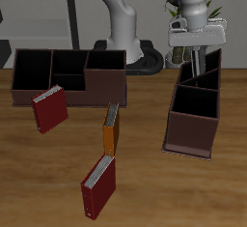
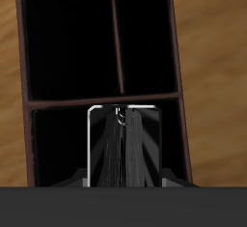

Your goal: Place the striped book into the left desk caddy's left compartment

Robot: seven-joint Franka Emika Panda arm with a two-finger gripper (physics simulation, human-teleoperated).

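Note:
My gripper [image 1: 193, 49] is shut on the striped book [image 1: 189, 72], which hangs upright below it. The book is over the far end of the right desk caddy [image 1: 190, 134], the dark reddish-brown box seen end-on. Its lower end reaches down to the left compartment [image 1: 205, 69]; I cannot tell if it touches the floor. In the wrist view the book [image 2: 125, 149] shows edge-on, black with pale stripes, between the gripper [image 2: 125, 179] and that section's dark walls [image 2: 178, 76]. A cross divider [image 2: 106, 101] lies just beyond it.
A second like caddy [image 1: 68, 76] stands broadside at the back. A dark-red book [image 1: 48, 110] leans before it. An orange book [image 1: 111, 129] and another dark-red book [image 1: 98, 185] lie toward the table's front. The robot's base [image 1: 125, 28] is behind.

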